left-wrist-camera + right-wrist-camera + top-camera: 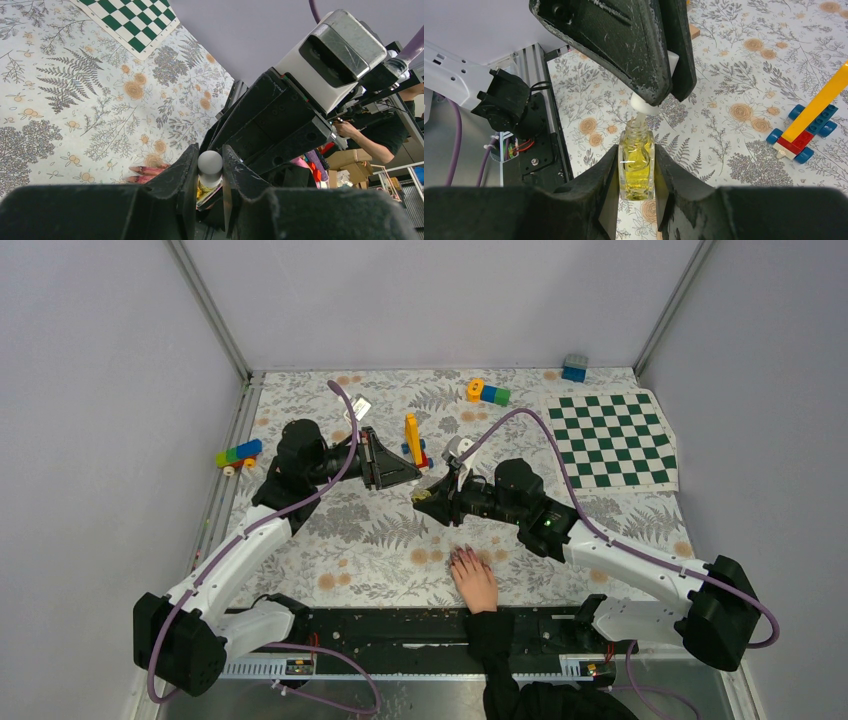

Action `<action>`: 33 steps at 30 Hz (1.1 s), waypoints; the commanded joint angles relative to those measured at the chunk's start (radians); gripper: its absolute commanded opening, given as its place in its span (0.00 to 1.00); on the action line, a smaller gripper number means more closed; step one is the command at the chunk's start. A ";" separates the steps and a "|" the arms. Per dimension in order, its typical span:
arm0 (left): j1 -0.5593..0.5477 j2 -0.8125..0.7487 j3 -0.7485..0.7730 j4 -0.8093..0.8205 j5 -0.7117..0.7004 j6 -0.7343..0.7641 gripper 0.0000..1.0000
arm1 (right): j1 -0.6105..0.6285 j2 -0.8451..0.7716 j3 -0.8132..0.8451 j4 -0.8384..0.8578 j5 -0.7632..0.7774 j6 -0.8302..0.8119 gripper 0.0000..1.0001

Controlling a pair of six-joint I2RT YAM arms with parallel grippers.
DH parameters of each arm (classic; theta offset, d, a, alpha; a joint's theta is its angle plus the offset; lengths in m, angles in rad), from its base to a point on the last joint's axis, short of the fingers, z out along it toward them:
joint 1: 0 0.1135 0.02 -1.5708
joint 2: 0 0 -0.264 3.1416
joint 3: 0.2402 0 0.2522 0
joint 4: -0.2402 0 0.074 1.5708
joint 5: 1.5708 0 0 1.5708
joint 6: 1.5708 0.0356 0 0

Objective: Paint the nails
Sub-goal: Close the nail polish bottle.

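Two grippers meet in the air just beyond a pale hand (474, 582) that lies flat, palm down, on the floral tablecloth (350, 530) at its near edge, a black sleeve behind it. The right gripper (636, 165) is clamped on a small square yellow bottle (636, 172), held upright with its neck open. The left gripper (210, 167) is closed on a white cap (210, 162), which in the right wrist view sits just above the bottle's neck with a pale stem reaching into it; the brush tip itself cannot be made out. The nails (461, 557) are dark reddish spots at the fingertips, pointing away from the sleeve toward the bottle, which is held well above them. In the left wrist view, reddish fingertips seem to show low beside the jaws, though that patch is small. Farther past the hand stands a toy car (413, 440) with a yellow bar, and a green checkered mat (612, 440) lies well off to the hand's right.
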 commanded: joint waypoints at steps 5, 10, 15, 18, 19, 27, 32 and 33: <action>-0.009 -0.007 -0.008 0.050 0.025 0.012 0.00 | 0.011 -0.032 0.064 0.041 -0.003 0.030 0.00; -0.014 -0.020 -0.013 0.074 0.036 0.012 0.00 | 0.011 -0.040 0.076 0.040 -0.010 0.046 0.00; -0.018 -0.034 -0.020 0.094 0.042 0.011 0.00 | 0.007 -0.034 0.102 0.025 -0.006 0.067 0.00; -0.020 -0.047 -0.028 0.114 0.042 0.008 0.00 | 0.003 -0.028 0.116 0.016 -0.015 0.077 0.00; -0.020 -0.052 -0.029 0.117 0.044 0.008 0.00 | 0.002 -0.027 0.117 0.017 -0.017 0.080 0.00; -0.024 -0.067 -0.038 0.143 0.050 0.004 0.00 | -0.013 -0.032 0.119 0.036 -0.049 0.127 0.00; -0.038 -0.074 -0.038 0.157 0.071 0.008 0.00 | -0.049 -0.028 0.120 0.094 -0.150 0.214 0.00; -0.042 -0.076 -0.037 0.162 0.080 0.009 0.00 | -0.066 -0.026 0.118 0.118 -0.197 0.247 0.00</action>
